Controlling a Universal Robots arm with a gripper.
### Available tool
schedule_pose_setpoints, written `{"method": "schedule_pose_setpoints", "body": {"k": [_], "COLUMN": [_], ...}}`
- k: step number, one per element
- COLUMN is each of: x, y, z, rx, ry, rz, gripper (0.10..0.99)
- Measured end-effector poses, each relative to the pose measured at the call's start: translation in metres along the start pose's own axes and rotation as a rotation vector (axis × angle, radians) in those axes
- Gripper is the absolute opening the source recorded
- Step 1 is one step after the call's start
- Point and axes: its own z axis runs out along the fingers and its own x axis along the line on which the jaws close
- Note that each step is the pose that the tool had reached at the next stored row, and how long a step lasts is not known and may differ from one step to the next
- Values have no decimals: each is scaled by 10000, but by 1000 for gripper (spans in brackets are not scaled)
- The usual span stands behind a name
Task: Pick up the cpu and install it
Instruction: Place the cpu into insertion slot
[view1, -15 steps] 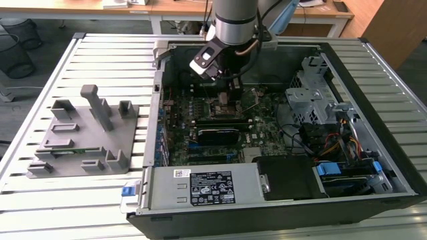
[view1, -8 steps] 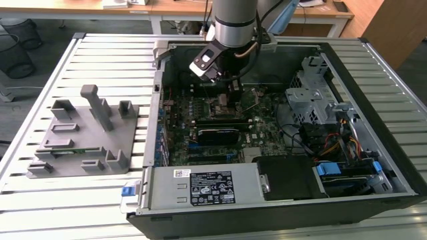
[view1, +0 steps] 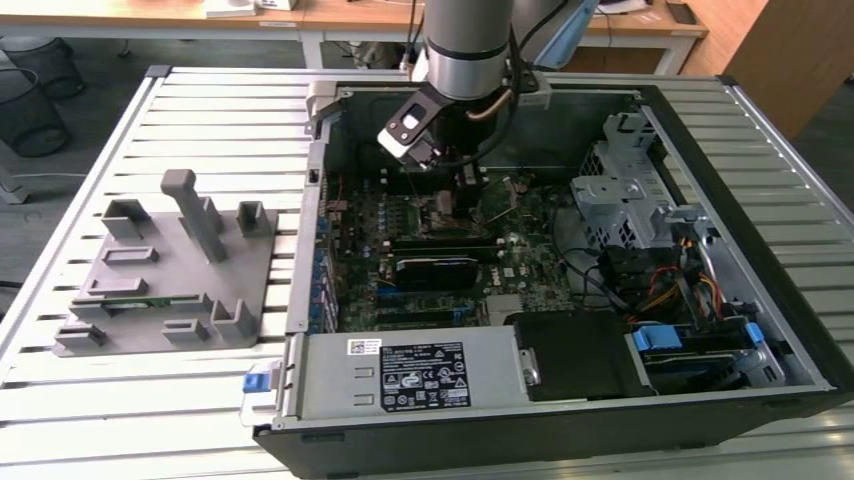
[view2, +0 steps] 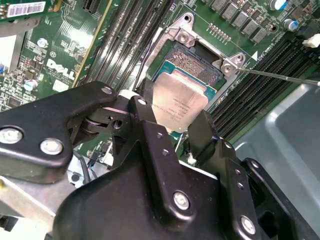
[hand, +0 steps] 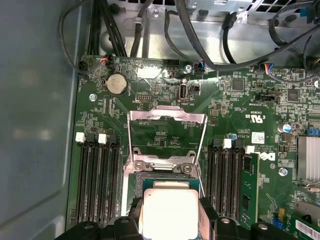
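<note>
— So, where are you? Biggest thing first.

— Over the open computer case (view1: 534, 445) on the slatted table (view1: 200, 400). In the exterior view I hang near twelve o'clock of the green board (view1: 534, 275), and the grey rack (view1: 160, 300) sits out at nine o'clock of the case.

— And under you?

— The socket (view2: 192, 61), with its metal frame (hand: 167, 116) swung up and the wire lever (view2: 280, 76) thrown clear. My gripper (view2: 172, 112) is clamped on the cpu (view2: 180, 100), one finger (view2: 147, 125) on each opposite edge. The cpu sits partly over the socket and looks a bit tilted in the second wrist view. Whether it touches yet, I cannot tell.

— What makes this step go well?

— I reckon I should level the cpu and square its edges to the socket. Its marked corner should go to the small pale triangle (view2: 256, 55) on the board. Then I lower it straight, with no push or slide, because the contacts beneath would likely bend. The cpu's own corner mark I cannot make out.
</note>
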Motion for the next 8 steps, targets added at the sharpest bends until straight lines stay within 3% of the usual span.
{"method": "schedule_pose_setpoints", "body": {"k": [8], "x": [4], "y": [-12], "z": [70], "rx": [0], "ry": [-2], "rz": [24], "gripper": [525]}}
